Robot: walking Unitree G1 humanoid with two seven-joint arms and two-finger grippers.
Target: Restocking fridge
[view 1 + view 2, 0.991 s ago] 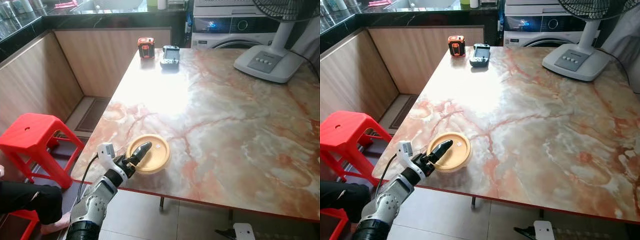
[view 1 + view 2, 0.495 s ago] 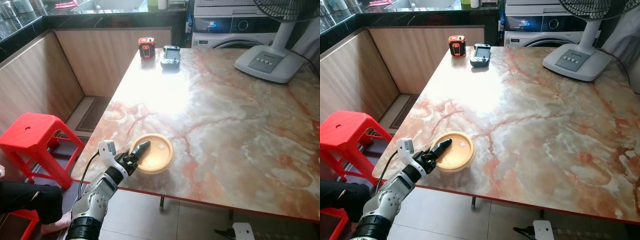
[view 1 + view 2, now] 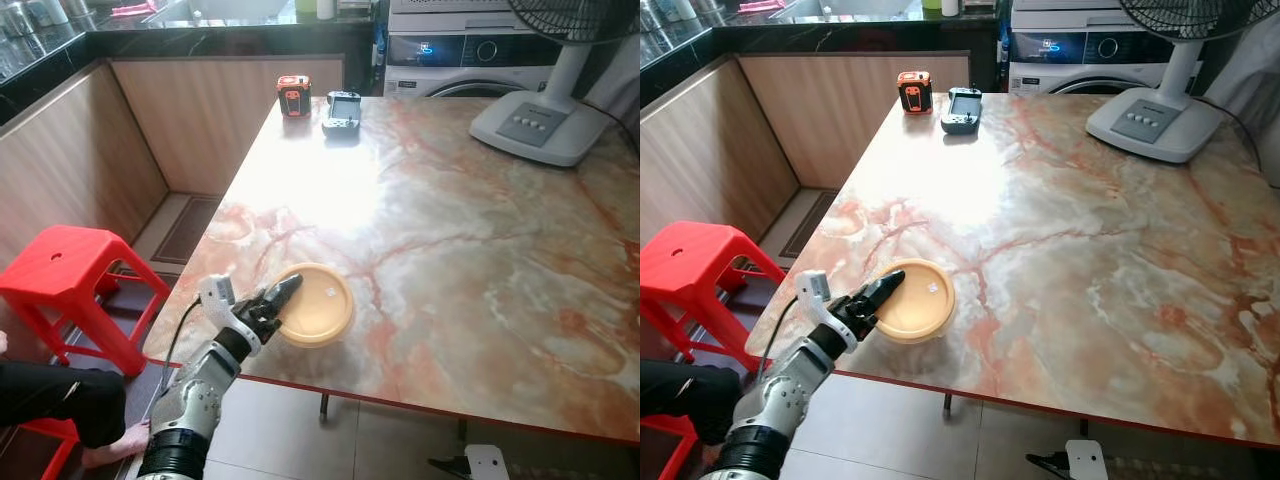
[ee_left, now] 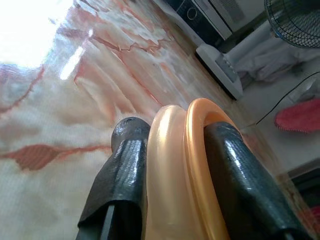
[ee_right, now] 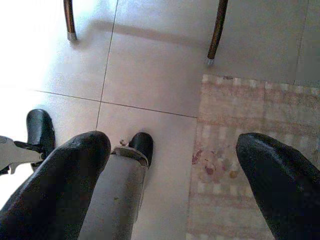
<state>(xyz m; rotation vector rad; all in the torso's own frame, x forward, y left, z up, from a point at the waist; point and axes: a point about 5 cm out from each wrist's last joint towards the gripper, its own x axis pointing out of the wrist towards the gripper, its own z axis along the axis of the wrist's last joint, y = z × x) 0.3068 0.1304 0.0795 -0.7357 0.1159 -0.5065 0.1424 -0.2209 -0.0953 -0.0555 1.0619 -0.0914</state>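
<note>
I have the left tool point(image 3: 277, 300) clamped on the round yellow-orange plastic lidded container point(image 3: 316, 305); in the left wrist view its 2 black fingers point(image 4: 122, 165) press either side of the smooth, glossy rim. The container is held just above the polished marble-patterned surface point(image 3: 450, 230), just inside the near red-trimmed edge and close to the near left corner. From the container, the surface runs wide and bare toward the far side, veined in pink and rust over a cream ground. Well beyond the container, at the far edge, stand a small red and black boxy device point(image 3: 292, 95) and a grey handheld game console point(image 3: 341, 108) just beside it; the white plastic fan base point(image 3: 540, 122) sits at the far right. Left of the container, off the surface, a red plastic stool point(image 3: 65, 280) stands on the floor. The right tool point(image 5: 170, 185) hangs over pale floor tiles point(image 5: 150, 70) and a worn patterned rug point(image 5: 250, 130), fingers spread apart, holding nothing.
</note>
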